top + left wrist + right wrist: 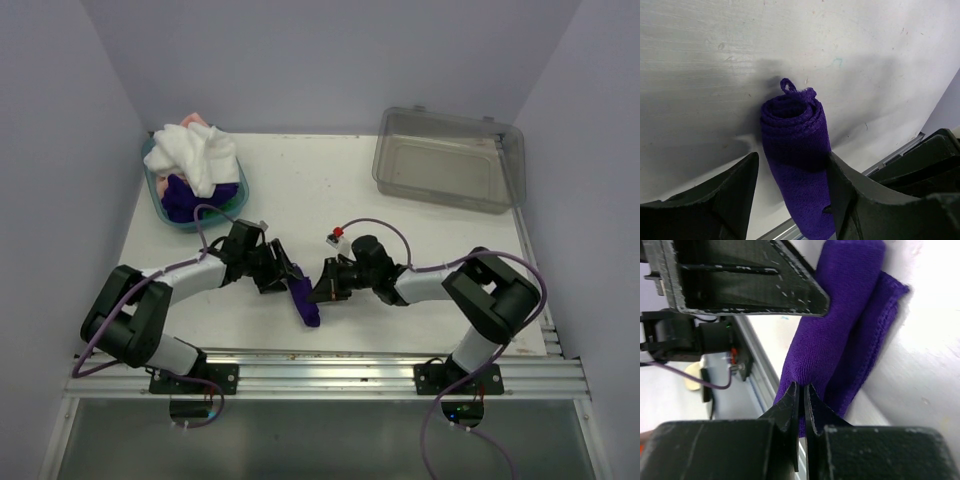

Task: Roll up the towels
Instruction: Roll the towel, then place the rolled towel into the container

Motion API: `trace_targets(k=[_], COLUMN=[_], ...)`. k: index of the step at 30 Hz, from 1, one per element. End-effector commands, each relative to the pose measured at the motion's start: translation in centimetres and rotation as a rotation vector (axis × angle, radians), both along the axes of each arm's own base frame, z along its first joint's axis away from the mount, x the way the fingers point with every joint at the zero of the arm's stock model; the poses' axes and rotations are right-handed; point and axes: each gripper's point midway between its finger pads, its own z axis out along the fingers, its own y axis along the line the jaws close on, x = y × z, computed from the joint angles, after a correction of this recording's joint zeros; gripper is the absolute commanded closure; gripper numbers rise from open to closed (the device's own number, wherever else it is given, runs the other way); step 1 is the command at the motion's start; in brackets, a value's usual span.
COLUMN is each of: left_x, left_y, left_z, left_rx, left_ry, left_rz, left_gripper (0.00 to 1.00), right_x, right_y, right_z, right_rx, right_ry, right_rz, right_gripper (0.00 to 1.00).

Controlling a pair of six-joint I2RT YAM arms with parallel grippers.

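Note:
A dark purple towel [305, 298] lies rolled up on the white table near the front edge. In the left wrist view the roll [795, 150] points end-on, with a small loop of cloth at its end. My left gripper [792, 200] is open and straddles the roll; its right finger [850, 200] touches the cloth and its left finger [735, 195] stands apart. It shows at the roll's left in the top view [283, 272]. My right gripper [801, 387] is shut, its tips pressed against the roll [835, 325], from the right [322, 288]. A loose flap [875, 330] lies beside the roll.
A teal basket [152, 182] at the back left holds a white towel [195, 155], another purple towel [185, 198] and a peach-pink one [195, 121]. A clear grey bin [450, 158] stands at the back right. The metal rail [330, 365] runs along the table's front edge.

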Motion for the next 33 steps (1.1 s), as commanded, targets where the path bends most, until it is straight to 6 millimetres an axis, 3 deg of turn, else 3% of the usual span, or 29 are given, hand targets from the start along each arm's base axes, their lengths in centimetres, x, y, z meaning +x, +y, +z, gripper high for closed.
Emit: trace_targets(k=[1, 11, 13, 17, 18, 19, 22, 23, 25, 26, 27, 33], left_x=[0.2, 0.2, 0.2, 0.1, 0.1, 0.1, 0.2, 0.1, 0.2, 0.2, 0.1, 0.2], left_y=[-0.9, -1.5, -1.6, -1.4, -1.5, -1.4, -1.2, -1.1, -1.1, -1.1, -1.0, -0.8], left_z=[0.4, 0.2, 0.2, 0.1, 0.1, 0.2, 0.2, 0.2, 0.2, 0.2, 0.1, 0.0], left_rx=[-0.030, -0.036, -0.034, -0.026, -0.026, -0.024, -0.011, -0.008, -0.006, -0.005, -0.002, 0.009], left_ry=[-0.028, -0.018, -0.019, -0.009, -0.012, -0.011, -0.014, -0.011, -0.011, -0.008, -0.006, 0.002], left_rz=[-0.034, -0.021, -0.021, -0.013, -0.011, -0.009, -0.001, 0.002, 0.005, 0.008, 0.011, 0.027], left_gripper=[0.41, 0.62, 0.68, 0.71, 0.71, 0.71, 0.70, 0.70, 0.70, 0.70, 0.70, 0.69], right_x=[-0.2, -0.2, 0.0, 0.5, 0.6, 1.6, 1.1, 2.3, 0.7, 1.8, 0.5, -0.2], right_y=[1.2, 0.7, 0.1, -1.7, -1.9, -2.4, -3.1, -3.1, -2.9, -2.7, -2.5, -1.0], right_z=[1.5, 0.4, -0.1, -0.1, 1.3, 1.4, 3.1, 4.2, 4.1, 5.2, 5.0, 4.7], right_rx=[0.125, 0.062, 0.003, -0.139, -0.146, -0.203, -0.319, -0.367, -0.468, -0.506, -0.552, -0.790], right_ry=[0.022, 0.015, 0.012, -0.062, -0.108, -0.157, -0.265, -0.350, -0.408, -0.475, -0.496, -0.654], right_rz=[0.040, 0.046, 0.025, 0.014, 0.011, -0.031, -0.009, -0.041, 0.003, -0.028, 0.010, 0.039], right_gripper=[1.00, 1.00, 0.91, 0.60, 0.57, 0.51, 0.47, 0.46, 0.45, 0.45, 0.45, 0.45])
